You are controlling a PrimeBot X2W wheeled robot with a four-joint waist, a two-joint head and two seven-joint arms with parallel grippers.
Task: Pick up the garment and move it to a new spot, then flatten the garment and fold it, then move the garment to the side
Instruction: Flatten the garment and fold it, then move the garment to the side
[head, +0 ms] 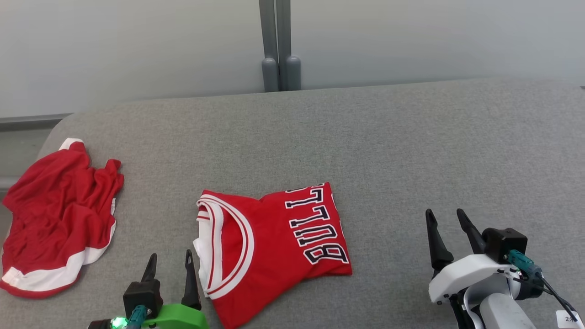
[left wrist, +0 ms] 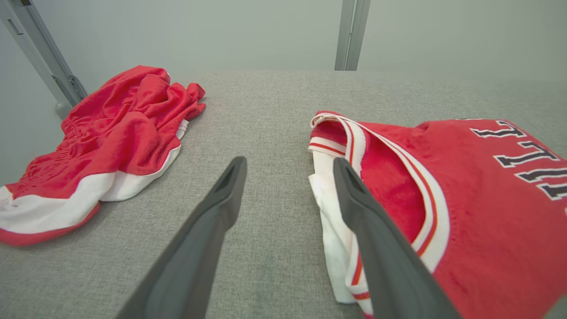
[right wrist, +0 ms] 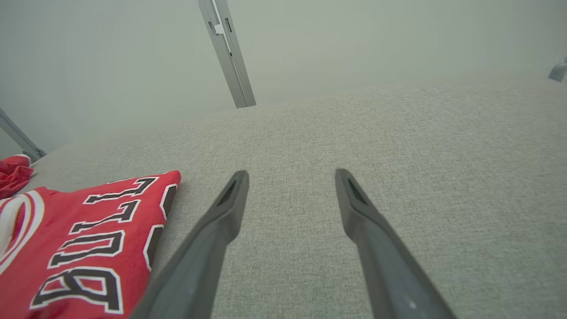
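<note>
A folded red jersey with white trim and dark lettering lies near the front middle of the grey surface; this is the garment, whose lettered edge is at the left of the right wrist view. My left gripper stands open just left of its collar, with its right finger over the collar's edge in the left wrist view and nothing held. My right gripper is open well to the right of the jersey, over bare fabric.
Crumpled red shorts with a white hem lie at the far left by the surface's rounded corner, also in the left wrist view. A grey post stands behind the padded surface against a pale wall.
</note>
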